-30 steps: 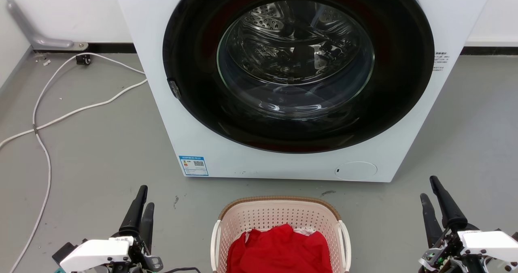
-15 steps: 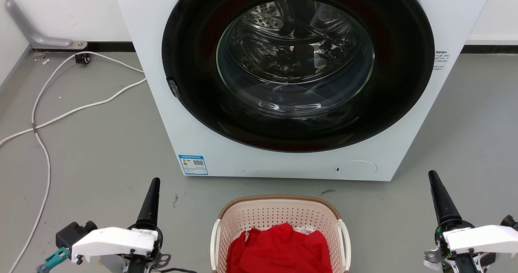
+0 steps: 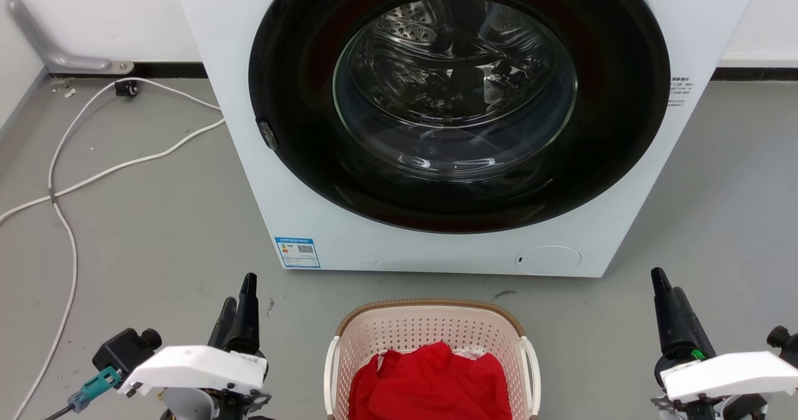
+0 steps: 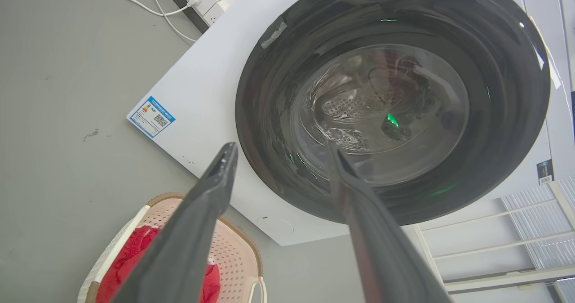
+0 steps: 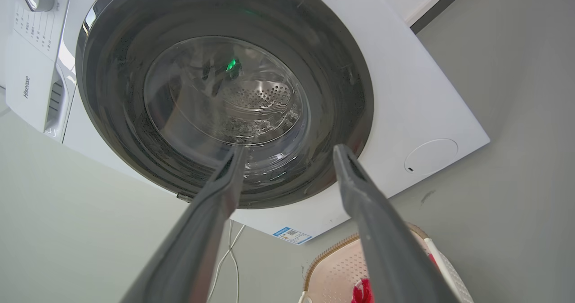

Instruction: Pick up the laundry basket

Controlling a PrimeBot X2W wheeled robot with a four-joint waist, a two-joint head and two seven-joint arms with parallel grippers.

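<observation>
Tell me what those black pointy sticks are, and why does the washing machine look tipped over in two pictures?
This is a robot with two arms. One picture comes from a camera on its head, looking down at the floor. The black sticks are its fingers: the left gripper and the right gripper. The other two pictures come from cameras on its wrists, looking along those fingers, so the room looks tilted there. Both grippers are open and hold nothing. On the grey floor between them stands a laundry basket with a red cloth inside. Behind it is a white washing machine with a round glass door. White cables lie on the floor to the left.
</observation>
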